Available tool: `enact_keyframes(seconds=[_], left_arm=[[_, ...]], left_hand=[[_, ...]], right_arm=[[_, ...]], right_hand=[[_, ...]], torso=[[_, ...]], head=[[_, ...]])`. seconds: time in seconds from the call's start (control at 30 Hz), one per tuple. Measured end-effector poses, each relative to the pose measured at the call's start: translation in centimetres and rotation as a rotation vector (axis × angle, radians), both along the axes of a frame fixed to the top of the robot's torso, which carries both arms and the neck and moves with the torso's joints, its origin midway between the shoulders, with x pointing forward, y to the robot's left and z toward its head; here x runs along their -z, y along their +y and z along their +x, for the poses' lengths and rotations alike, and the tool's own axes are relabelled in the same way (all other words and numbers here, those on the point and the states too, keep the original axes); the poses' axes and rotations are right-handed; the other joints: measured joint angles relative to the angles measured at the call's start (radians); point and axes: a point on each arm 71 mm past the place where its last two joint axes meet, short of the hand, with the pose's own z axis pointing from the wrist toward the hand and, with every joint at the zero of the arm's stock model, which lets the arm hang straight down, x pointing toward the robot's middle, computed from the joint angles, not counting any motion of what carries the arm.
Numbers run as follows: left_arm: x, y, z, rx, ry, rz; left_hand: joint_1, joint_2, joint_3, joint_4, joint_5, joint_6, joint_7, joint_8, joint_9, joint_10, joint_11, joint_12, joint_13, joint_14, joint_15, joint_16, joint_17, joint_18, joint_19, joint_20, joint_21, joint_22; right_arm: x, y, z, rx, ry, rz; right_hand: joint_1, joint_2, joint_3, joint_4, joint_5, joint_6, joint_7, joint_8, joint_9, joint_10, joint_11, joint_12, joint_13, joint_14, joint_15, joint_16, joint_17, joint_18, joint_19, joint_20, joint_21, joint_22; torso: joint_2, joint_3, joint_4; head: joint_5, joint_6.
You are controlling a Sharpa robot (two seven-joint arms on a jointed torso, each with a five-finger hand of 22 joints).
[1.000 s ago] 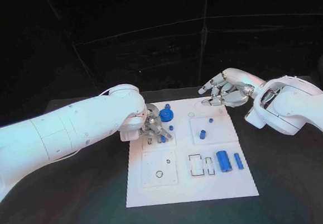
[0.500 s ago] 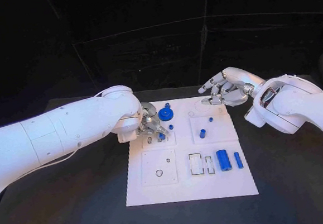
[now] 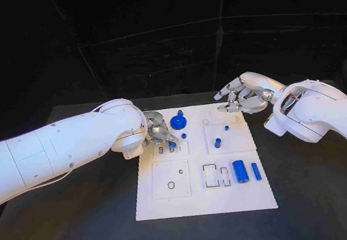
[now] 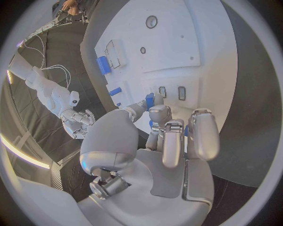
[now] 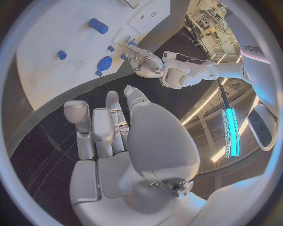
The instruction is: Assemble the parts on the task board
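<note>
The white task board (image 3: 204, 197) lies mid-table. My left hand (image 3: 157, 134) hovers over the board's upper left block and pinches a small blue part (image 3: 172, 145) just above the slots there; the same part (image 4: 150, 100) shows between thumb and fingertip in the left wrist view. My right hand (image 3: 242, 99) hangs over the board's far right corner, fingers apart, holding nothing. A blue round knob (image 3: 178, 122), two small pegs (image 3: 183, 135) (image 3: 217, 143), a blue cylinder (image 3: 240, 171) and a thin blue bar (image 3: 256, 172) stay on the board.
A raised square plate with a small ring hole (image 3: 170, 181) sits on the board's near left. Rectangular slots (image 3: 210, 176) lie beside the cylinder. Black table (image 3: 67, 231) surrounds the board on all sides.
My left hand has shifted slightly with the blue part. The right hand has barely moved.
</note>
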Motion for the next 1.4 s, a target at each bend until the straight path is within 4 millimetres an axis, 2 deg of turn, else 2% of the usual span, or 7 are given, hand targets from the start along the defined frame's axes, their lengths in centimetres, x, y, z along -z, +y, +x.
enact_keyframes(seconds=[0.43, 0.67, 1.4], left_arm=[[1.8, 0.4, -1.0, 0.001, -0.079, 0.006], [1.9, 0.4, -1.0, 0.005, -0.118, 0.015], [1.9, 0.7, -1.3, 0.029, -0.115, 0.048]], left_hand=[[-0.015, -0.014, 0.029, -0.021, -0.001, -0.005, -0.002, 0.006, 0.003, 0.000, 0.000, 0.000, -0.001, 0.000, 0.000, 0.000, 0.000, 0.000, 0.000, 0.000, 0.000, 0.003], [-0.014, -0.013, 0.029, -0.021, -0.001, -0.005, -0.002, 0.007, 0.004, 0.000, 0.000, 0.000, -0.001, 0.000, 0.000, 0.000, 0.000, 0.000, 0.000, 0.000, 0.000, 0.003], [-0.014, -0.013, 0.036, -0.022, -0.007, -0.007, 0.000, 0.005, 0.004, 0.004, -0.003, 0.000, 0.005, 0.000, 0.000, 0.000, 0.000, 0.000, 0.000, 0.000, 0.000, 0.005]], right_arm=[[0.1, -0.2, 0.1, 0.001, 0.004, -0.003], [0.1, -0.2, 0.1, 0.001, 0.005, -0.004], [0.1, -0.2, 0.2, -0.001, 0.008, -0.006]], right_hand=[[0.000, 0.000, 0.000, 0.000, 0.000, 0.000, 0.000, 0.000, 0.000, 0.000, 0.000, 0.000, 0.000, 0.000, 0.000, 0.000, -0.001, 0.000, 0.000, 0.000, 0.000, 0.000], [0.000, 0.000, 0.000, 0.000, 0.000, 0.000, 0.000, 0.000, 0.000, 0.000, 0.000, 0.000, 0.000, 0.000, 0.000, 0.000, -0.001, 0.000, 0.000, 0.000, 0.000, 0.000], [0.000, 0.000, 0.000, 0.000, 0.000, 0.000, 0.000, 0.000, 0.000, 0.000, 0.000, 0.000, 0.000, 0.000, 0.000, 0.000, -0.001, 0.000, 0.000, 0.000, 0.000, 0.000]], torso=[[0.000, -0.0005, 0.0023], [0.001, -0.0006, -0.0010], [0.002, -0.0007, -0.0006]], head=[[0.005, -0.004], [0.007, -0.003], [0.006, -0.010]])
